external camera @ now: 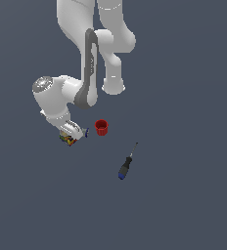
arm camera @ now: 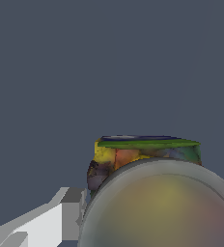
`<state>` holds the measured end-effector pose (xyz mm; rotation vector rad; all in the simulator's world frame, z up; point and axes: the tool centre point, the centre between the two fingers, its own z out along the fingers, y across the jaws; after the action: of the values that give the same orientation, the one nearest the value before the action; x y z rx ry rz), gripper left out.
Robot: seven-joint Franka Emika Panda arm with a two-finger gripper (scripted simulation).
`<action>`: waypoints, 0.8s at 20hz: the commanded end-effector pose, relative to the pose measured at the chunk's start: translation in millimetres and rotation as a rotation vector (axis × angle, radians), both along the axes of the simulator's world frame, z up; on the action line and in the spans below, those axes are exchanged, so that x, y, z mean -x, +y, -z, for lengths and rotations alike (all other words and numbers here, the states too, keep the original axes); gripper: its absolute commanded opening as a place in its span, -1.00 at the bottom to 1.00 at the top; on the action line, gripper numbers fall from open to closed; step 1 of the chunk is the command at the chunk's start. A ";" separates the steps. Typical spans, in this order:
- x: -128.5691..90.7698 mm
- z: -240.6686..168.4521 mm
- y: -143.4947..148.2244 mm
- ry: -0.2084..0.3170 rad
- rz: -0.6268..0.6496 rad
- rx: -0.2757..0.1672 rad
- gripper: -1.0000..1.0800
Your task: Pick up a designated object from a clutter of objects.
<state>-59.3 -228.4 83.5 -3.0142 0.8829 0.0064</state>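
The multicoloured can (external camera: pixel 67 140) sits at the tip of my gripper (external camera: pixel 71 134), at the exterior view's left. In the wrist view the can (arm camera: pixel 133 155) fills the lower part, very close, with its greyish-tan round top (arm camera: pixel 164 207) facing the camera. My gripper (arm camera: pixel 112 207) is closed around it. One white finger (arm camera: pixel 65 214) presses against the can's side and the can hides the other finger. The frames do not show whether the can rests on the ground or hangs above it.
A small red cup (external camera: pixel 101 127) stands just to the exterior view's right of the gripper. A tiny blue-grey item (external camera: pixel 86 132) lies between the cup and the gripper. A screwdriver (external camera: pixel 126 164) with a black-and-blue handle lies further right and nearer. The ground is plain dark grey.
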 end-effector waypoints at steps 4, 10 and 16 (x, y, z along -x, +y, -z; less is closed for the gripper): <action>-7.4 -35.8 26.3 -0.004 0.000 0.001 -1.00; -17.0 -89.0 66.9 -0.003 0.001 0.004 -1.00; -28.3 -149.7 112.9 -0.003 0.001 0.006 -1.00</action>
<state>-34.0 -127.1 216.2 -3.0180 0.8849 0.0042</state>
